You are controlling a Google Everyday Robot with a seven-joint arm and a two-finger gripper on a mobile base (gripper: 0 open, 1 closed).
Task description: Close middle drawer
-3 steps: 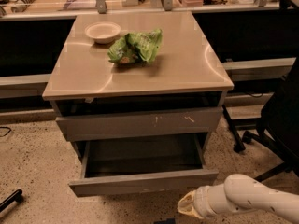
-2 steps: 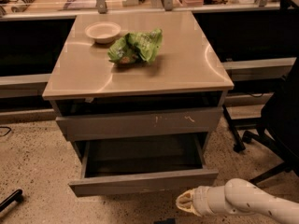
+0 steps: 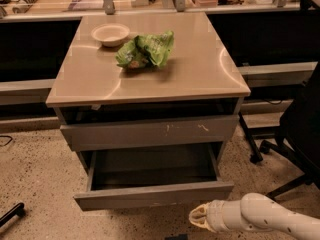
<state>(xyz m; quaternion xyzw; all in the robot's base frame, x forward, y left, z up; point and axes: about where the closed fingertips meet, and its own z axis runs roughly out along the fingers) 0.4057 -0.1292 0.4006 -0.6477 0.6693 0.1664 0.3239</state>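
The middle drawer point(image 3: 150, 195) is pulled out at the bottom of the grey cabinet. Its plain flat grey front faces me and its dark grey box interior point(image 3: 152, 165) looks empty. Above it sits the taller grey drawer front with pale scratch marks point(image 3: 150, 132), nearly flush with the cabinet. My gripper point(image 3: 196, 218) is on a white arm that comes in from the lower right. It is low in front of the open drawer's right end, just below and in front of the front panel, apart from it.
On the beige cabinet top point(image 3: 210, 74) stand a pale bowl point(image 3: 110, 34) and a crumpled green bag point(image 3: 146, 50). A black office chair point(image 3: 300, 129) stands close on the right. A dark object point(image 3: 12, 214) lies on the speckled floor at the left.
The white arm has sunk slightly and the gripper has edged a little left. The open drawer has not moved.
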